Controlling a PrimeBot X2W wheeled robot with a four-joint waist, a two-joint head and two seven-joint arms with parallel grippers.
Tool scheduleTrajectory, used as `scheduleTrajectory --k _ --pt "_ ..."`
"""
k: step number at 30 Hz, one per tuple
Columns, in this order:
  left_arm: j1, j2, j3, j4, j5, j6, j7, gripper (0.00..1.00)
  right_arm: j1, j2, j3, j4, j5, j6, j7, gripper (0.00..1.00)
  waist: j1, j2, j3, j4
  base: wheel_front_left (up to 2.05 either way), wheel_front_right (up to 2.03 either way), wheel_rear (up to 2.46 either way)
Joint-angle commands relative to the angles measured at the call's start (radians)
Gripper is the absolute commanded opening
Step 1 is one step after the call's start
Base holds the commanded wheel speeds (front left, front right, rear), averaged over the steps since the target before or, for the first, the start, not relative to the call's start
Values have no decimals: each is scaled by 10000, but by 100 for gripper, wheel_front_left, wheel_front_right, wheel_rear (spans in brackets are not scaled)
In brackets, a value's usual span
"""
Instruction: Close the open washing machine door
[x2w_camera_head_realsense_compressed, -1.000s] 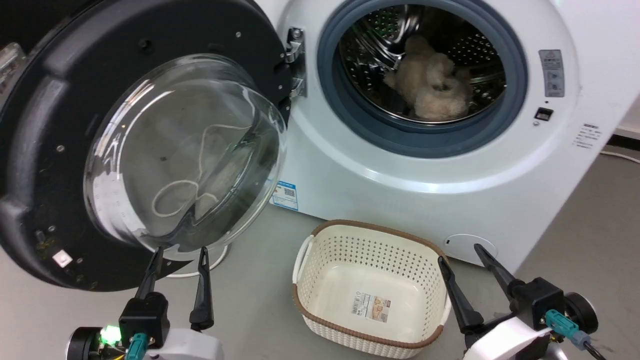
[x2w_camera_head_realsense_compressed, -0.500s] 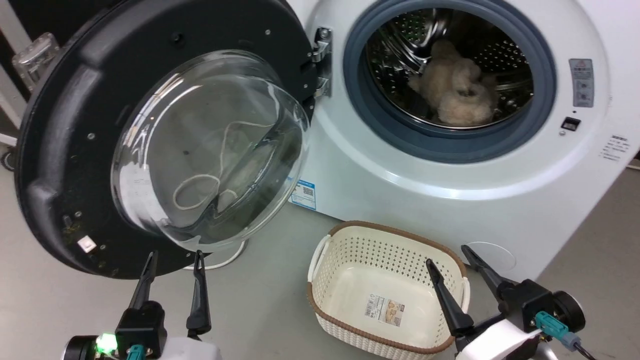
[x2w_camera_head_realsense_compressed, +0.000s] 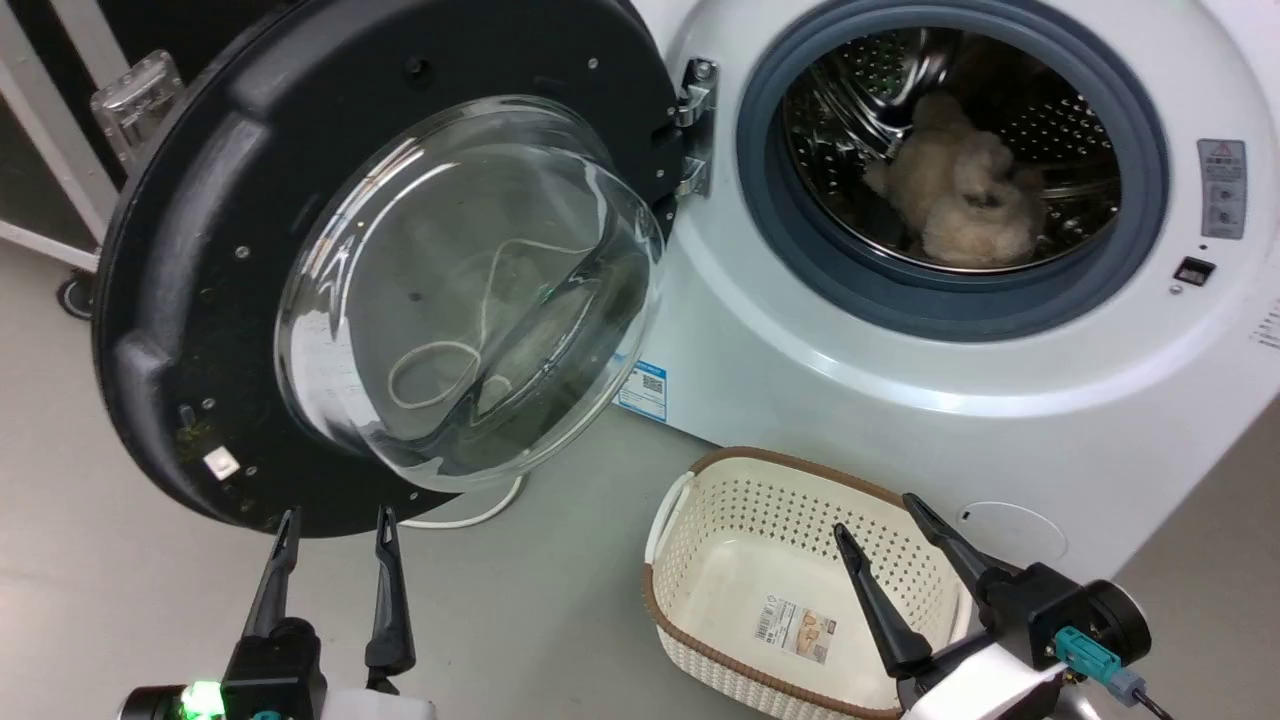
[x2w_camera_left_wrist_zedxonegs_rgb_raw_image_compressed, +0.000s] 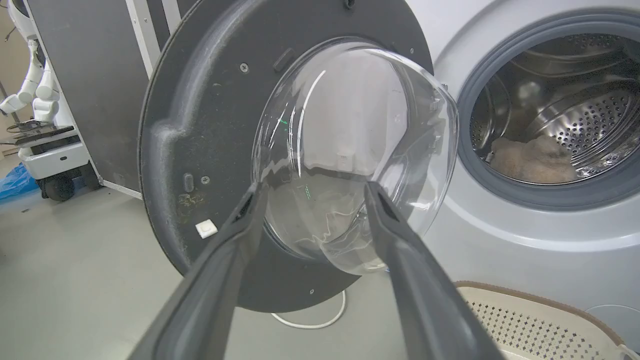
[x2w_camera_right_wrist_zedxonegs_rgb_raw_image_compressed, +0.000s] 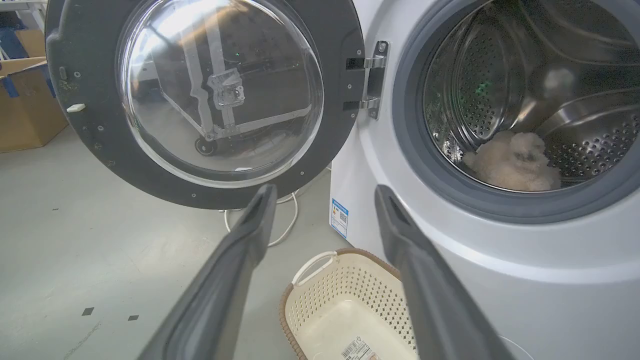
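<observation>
Grey floor carries the washing machine; left gripper and right gripper gape empty.

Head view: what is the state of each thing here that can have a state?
washing machine door, wide open
drum, holds a fluffy beige item
basket, upright, empty
left gripper, open, holding nothing
right gripper, open, holding nothing

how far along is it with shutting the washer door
Done: nothing yet; the washing machine door stands wide open, swung out from the washing machine. In hand: the left hand is open, pointing at the door, not touching it. Left: swing the door shut onto the machine.
</observation>
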Motion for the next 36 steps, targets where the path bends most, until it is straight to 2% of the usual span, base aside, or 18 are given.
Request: scheduleTrajectory --k 1,2,3,12,13,19,22,23,24,30,32,36 --pt "171 61 -11 -46 -59 44 -108 77 -145 -68 43 61 101 6 -99 100 0 0 0 56 0 0 0" --pt "195 70 -37 -32 -75 26 -129 20 -143 -77 51 76 112 6 -120 100 0 0 0 97 0 0 0" --pt "211 83 -59 -21 -84 11 -150 0 -139 -84 54 91 122 6 -141 100 0 0 1 139 0 0 0" --pt "49 92 222 -573 -531 -82 -338 0 63 -68 -16 131 146 6 -329 100 0 0 23 540 0 0 0" --pt "-148 279 645 -843 -751 -249 -401 0 195 -32 -135 110 123 7 -392 100 0 0 -13 642 0 0 0" --pt "-1202 936 1768 -1101 -1686 -802 -526 0 654 15 -568 -39 -10 7 -517 100 0 0 59 789 0 0 0" --pt "-2003 1544 2518 -795 -2444 -1076 -447 0 752 -50 -586 -118 -88 7 -579 100 0 0 306 659 0 0 0" --pt "-3001 2395 3195 -134 -3081 -1288 92 0 670 -189 -568 -195 -80 7 -642 100 0 0 597 504 0 0 0" --pt "-3354 2546 3429 169 -3476 -1311 391 0 621 -234 -537 -213 -61 7 -663 100 0 0 698 435 0 0 0" --pt "-5553 3062 4844 2310 -6568 -1161 2728 0 305 -457 -384 -230 107 8 -788 100 0 0 1193 120 0 0 0" --pt "-6115 3339 5084 3088 -7230 -1046 3510 0 272 -563 -312 -220 132 8 -820 100 0 0 1324 40 0 0 0" --pt "-7167 3531 5778 4612 -8676 -649 4829 0 270 -760 -366 -195 197 8 -820 100 0 0 1480 -211 0 0 0"
